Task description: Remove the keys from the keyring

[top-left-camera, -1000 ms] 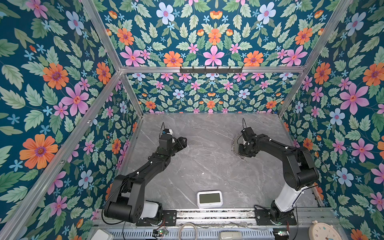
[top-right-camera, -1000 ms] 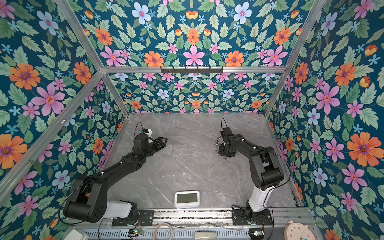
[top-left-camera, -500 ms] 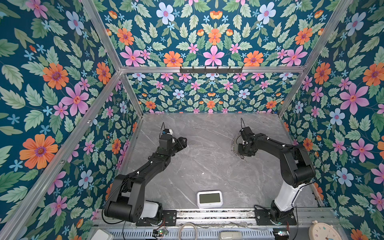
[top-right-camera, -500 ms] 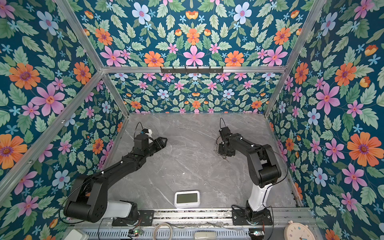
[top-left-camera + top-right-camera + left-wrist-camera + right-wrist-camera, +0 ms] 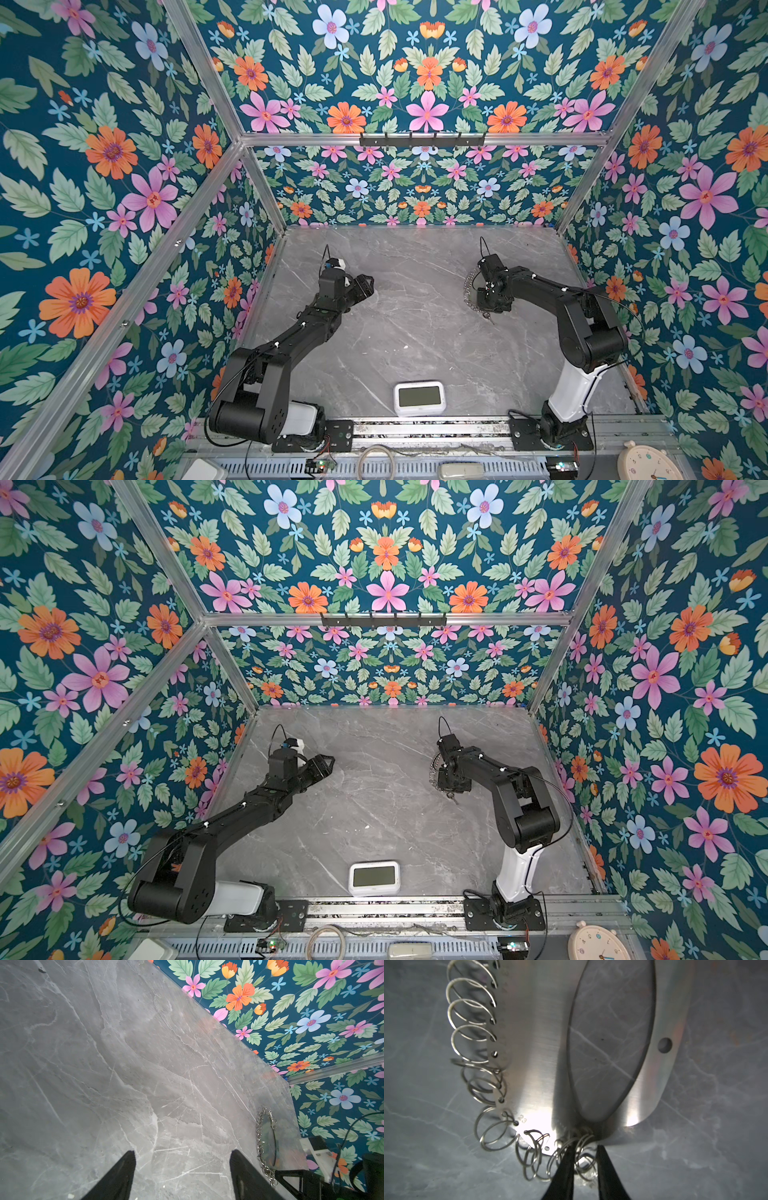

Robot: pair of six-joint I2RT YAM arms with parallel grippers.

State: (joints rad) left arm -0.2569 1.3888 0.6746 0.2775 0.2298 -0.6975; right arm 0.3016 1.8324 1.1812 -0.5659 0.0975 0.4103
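Right jaws are closing on the keyring's edge rings, far right. Left jaws hang released, empty. Grasping step; next, left must cross and pinch the dangling key (image 5: 489, 318).

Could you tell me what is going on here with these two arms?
The right gripper is working at the keyring, its jaws close together around a few of the small rings on the plate's edge; whether they pinch anything is unclear. The left gripper hangs open and empty over the table. A key shows by the right gripper; I cannot tell if it is off its ring.
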